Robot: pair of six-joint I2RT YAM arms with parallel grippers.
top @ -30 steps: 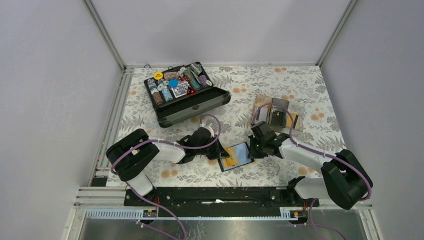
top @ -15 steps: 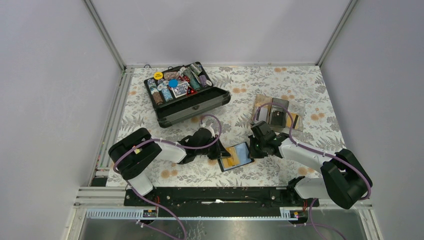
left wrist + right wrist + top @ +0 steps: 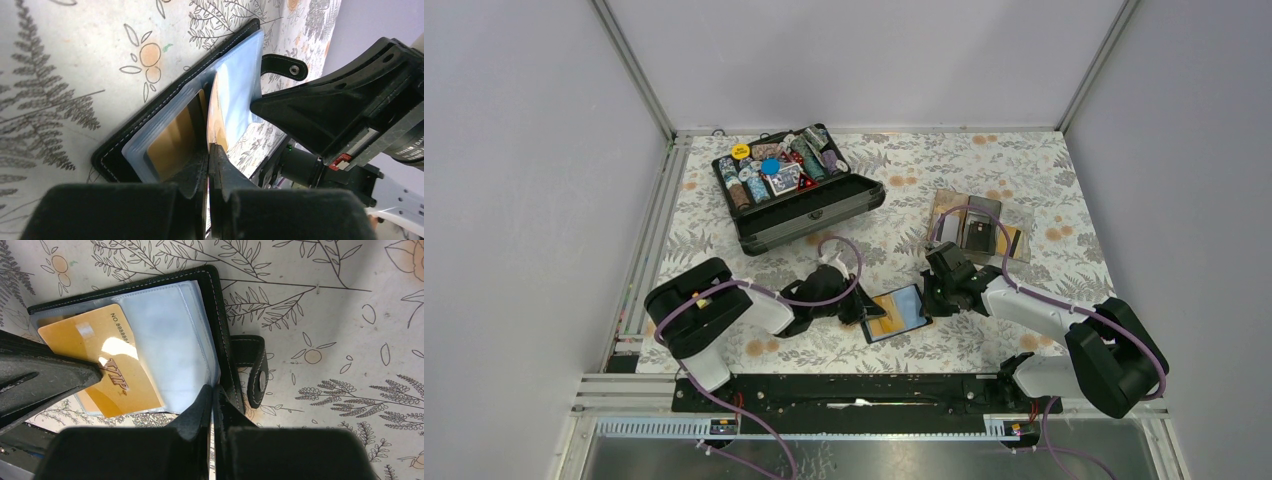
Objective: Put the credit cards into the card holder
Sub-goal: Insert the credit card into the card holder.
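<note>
The card holder [image 3: 902,311] lies open on the floral table, black with blue-grey pockets; it also shows in the right wrist view [image 3: 165,340] and the left wrist view [image 3: 112,157]. My left gripper [image 3: 865,311] is shut on a yellow-orange credit card [image 3: 107,365], which lies at a slant over the holder's left pocket. The card is seen edge-on in the left wrist view [image 3: 215,115], just past the gripper [image 3: 209,150]. My right gripper [image 3: 932,297] is shut on the holder's right edge, where the sleeve meets the black cover [image 3: 213,390], beside the snap strap [image 3: 255,372].
A large black chip case [image 3: 796,187] with poker chips stands open at the back left. A clear acrylic tray [image 3: 980,226] holding more cards lies at the back right, behind my right arm. My two grippers are close together over the holder.
My left gripper has tilted a little over the holder, with the card in it. The right gripper and the holder have stayed put.
</note>
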